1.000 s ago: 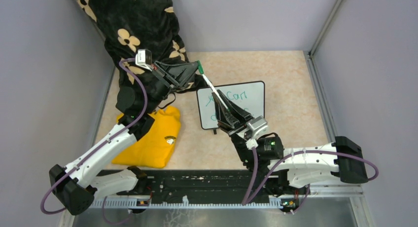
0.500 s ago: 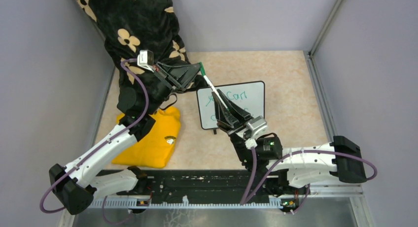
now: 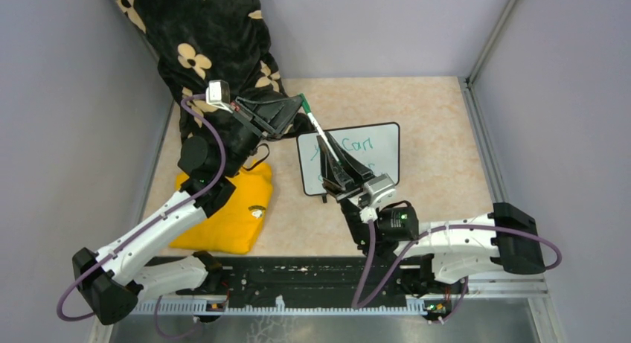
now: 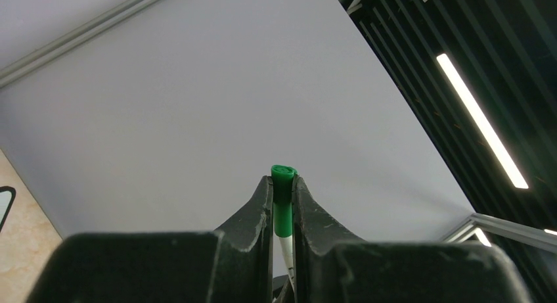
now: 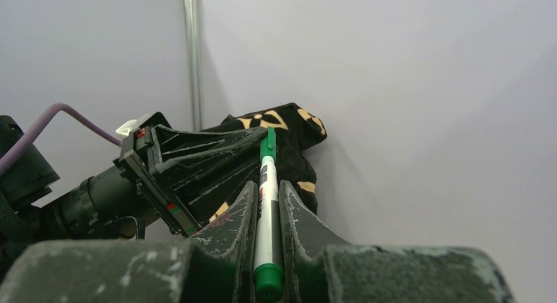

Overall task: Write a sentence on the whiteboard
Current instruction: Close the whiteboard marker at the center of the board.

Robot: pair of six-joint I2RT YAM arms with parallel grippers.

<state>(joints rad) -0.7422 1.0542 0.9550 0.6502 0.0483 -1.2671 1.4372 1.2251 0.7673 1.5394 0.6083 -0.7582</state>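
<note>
Shifted left, the right gripper [image 3: 329, 153] (clamping the marker [image 3: 316, 127] alongside the left gripper [image 3: 298, 111]) overhangs the whiteboard [image 3: 379, 153].

The right gripper [image 5: 267, 188] clamps a white marker [image 5: 265, 232] between its two scuffed fingers, one green end nearest the lens, the other at the far tip, where the left gripper [image 5: 260, 141] closes on it. Behind them, a black flowered cloth [image 5: 297, 128] lies against the grey walls [image 5: 427, 86].

Green sentence [image 3: 361, 144], yellow cloth [image 3: 227, 209], black seemingly flowered blanket [image 3: 201, 30].
</note>
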